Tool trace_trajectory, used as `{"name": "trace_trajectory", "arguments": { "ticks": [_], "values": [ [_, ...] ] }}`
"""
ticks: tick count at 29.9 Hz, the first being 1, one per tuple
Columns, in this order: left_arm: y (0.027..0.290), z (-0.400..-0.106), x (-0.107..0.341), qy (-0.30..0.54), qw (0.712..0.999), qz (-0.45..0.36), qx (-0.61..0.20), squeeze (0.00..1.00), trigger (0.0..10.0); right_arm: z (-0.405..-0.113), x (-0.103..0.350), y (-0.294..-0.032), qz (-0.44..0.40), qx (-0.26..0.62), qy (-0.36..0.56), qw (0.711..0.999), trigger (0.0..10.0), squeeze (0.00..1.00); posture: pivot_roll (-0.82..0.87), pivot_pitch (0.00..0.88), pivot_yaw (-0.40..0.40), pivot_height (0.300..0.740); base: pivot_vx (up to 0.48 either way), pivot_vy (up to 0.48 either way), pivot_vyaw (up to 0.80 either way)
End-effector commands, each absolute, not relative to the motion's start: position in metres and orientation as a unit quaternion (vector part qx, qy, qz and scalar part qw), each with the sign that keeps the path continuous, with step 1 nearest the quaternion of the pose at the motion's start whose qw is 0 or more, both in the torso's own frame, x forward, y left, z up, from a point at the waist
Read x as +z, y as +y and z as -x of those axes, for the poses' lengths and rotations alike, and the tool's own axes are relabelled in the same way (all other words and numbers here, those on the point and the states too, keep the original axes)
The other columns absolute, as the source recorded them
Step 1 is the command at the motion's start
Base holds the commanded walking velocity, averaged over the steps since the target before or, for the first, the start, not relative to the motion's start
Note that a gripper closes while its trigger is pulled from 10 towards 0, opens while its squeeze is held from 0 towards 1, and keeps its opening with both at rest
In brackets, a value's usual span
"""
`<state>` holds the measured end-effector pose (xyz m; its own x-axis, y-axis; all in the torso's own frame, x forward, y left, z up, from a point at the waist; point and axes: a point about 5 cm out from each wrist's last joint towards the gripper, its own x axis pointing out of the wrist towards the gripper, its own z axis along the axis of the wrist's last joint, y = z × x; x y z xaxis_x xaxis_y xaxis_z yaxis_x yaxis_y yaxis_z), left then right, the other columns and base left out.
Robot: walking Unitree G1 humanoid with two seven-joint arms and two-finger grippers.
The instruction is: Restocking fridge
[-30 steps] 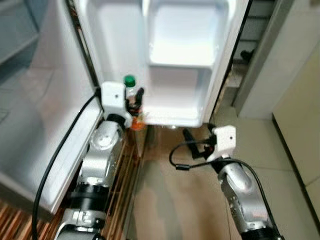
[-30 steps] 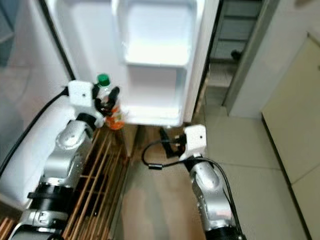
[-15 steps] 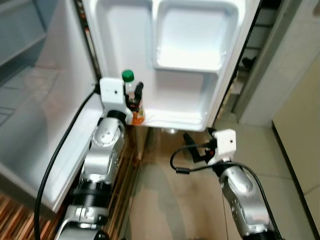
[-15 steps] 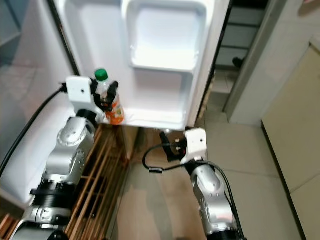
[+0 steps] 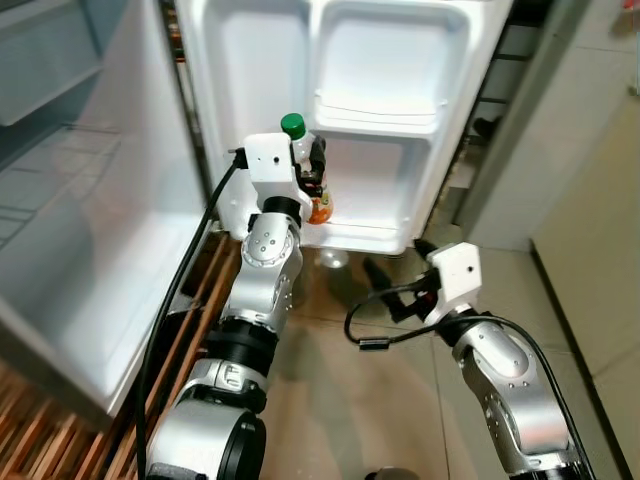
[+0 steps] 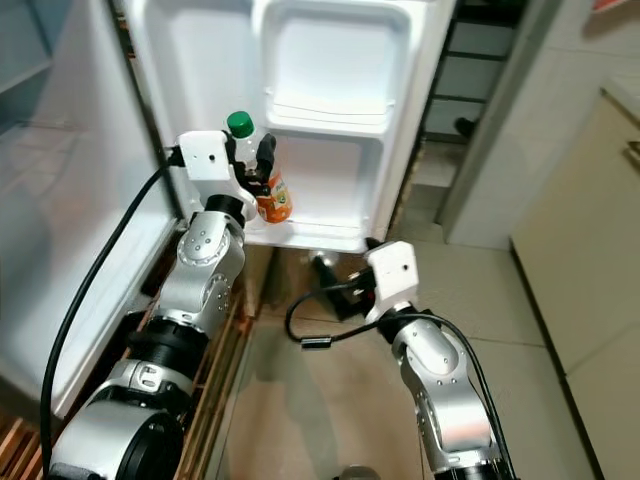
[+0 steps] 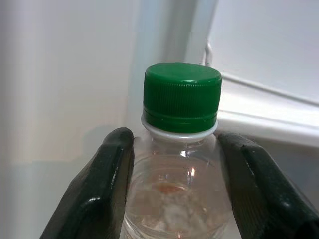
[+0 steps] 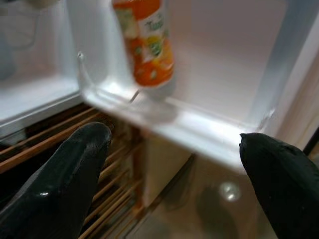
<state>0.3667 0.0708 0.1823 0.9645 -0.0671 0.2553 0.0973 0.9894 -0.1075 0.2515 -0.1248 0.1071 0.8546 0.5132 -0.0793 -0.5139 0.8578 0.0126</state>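
Note:
A clear bottle (image 5: pixel 304 178) with a green cap (image 7: pixel 182 96) and an orange label (image 8: pixel 147 45) stands upright in my left gripper (image 5: pixel 306 168). That gripper is shut on the bottle's neck just under the cap, one black finger (image 7: pixel 99 189) on each side. The bottle hangs at the left end of the open fridge door's lower shelf (image 5: pixel 372 236), its base level with the shelf rim (image 8: pixel 199 130); whether it touches is unclear. My right gripper (image 5: pixel 400 262) is open and holds nothing, low in front of the door's bottom edge, its fingertips (image 8: pixel 75 164) spread wide.
The white fridge door has an upper shelf (image 5: pixel 378 110) above the lower one. The fridge body (image 5: pixel 90 230) is to my left, with wooden slats (image 5: pixel 200 300) below it. Tiled floor (image 5: pixel 350 400) lies ahead, with a beige cabinet (image 5: pixel 600 230) to the right. Black cables (image 5: pixel 175 300) run along both arms.
The camera has shifted. My left gripper has carried the bottle up and to the right, from the door's lower left corner to its lower shelf. The right gripper stays low and open.

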Motion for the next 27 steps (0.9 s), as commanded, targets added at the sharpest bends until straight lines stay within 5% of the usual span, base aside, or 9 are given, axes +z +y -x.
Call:
{"name": "trace_trajectory", "arguments": {
  "ticks": [1, 16, 27],
  "values": [
    [0.068, -0.371, 0.204, -0.182, 0.982, 0.019, -0.034, 0.0, 10.0, -0.243, 0.112, -0.117, -0.006, 0.293, 0.046, 0.955, 10.0, 0.0, -0.37, 0.0, 0.004, 0.74, 0.0, 0.0, 0.0],
    [0.069, -0.369, 0.211, -0.27, 0.959, -0.09, -0.012, 0.0, 10.0, -0.194, 0.107, -0.106, -0.041, 0.3, 0.104, 0.947, 10.0, 0.0, -0.37, 0.119, 0.018, 0.74, 0.0, 0.0, 0.0],
    [0.052, -0.367, 0.179, -0.238, 0.958, -0.159, -0.03, 0.0, 10.0, -0.168, 0.111, -0.108, -0.045, 0.281, 0.131, 0.95, 10.0, 0.0, -0.42, 0.197, 0.038, 0.74, 0.0, 0.0, 0.0]
  ]
}}
